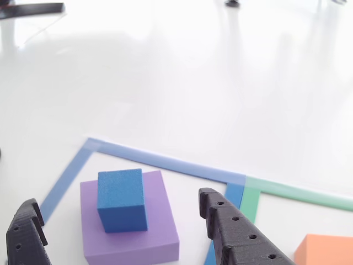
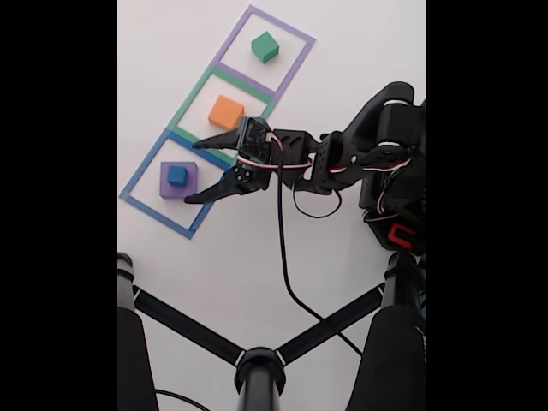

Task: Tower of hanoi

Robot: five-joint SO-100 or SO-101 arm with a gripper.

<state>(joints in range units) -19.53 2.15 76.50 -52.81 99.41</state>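
**Blue cube sits on purple block, open gripper just beside it**

While the blue cube [image 1: 122, 200] rests on top of the purple block [image 1: 160, 229], the gripper [image 1: 118, 221] hangs with its two black fingers spread wide apart and nothing between them. In the other view, one finger [image 1: 25, 234] rises at the lower left edge and the second finger [image 1: 237, 234] rises to the right of the block; neither one touches the stack.

In the fixed view, the purple block [image 2: 189, 181] lies inside the blue tape square [image 2: 141, 175], the lowest of three tape squares set in a slanted row on the white table [image 2: 342, 51]. The blue cube [image 2: 177, 175] stands on the block's middle. The orange block [image 2: 226, 112] lies alone inside the green tape square [image 2: 193, 94], the middle one. The green block [image 2: 265, 46] lies alone inside the purple tape square [image 2: 291, 30], the highest one. The three piles are well apart from one another.

The gripper [image 2: 190, 172] points toward the left of the fixed view, its tips just beside the right edge of the purple block. One fingertip [image 2: 199, 145] lies over the tape between the blue and green squares, and the other reaches the lower side of the blue square. The black arm [image 2: 377, 154] stretches in from the right, with a black cable [image 2: 281, 248] trailing down from it. In the other view, a corner of the orange block [image 1: 325, 251] shows at the lower right, beyond the green tape [image 1: 298, 193].
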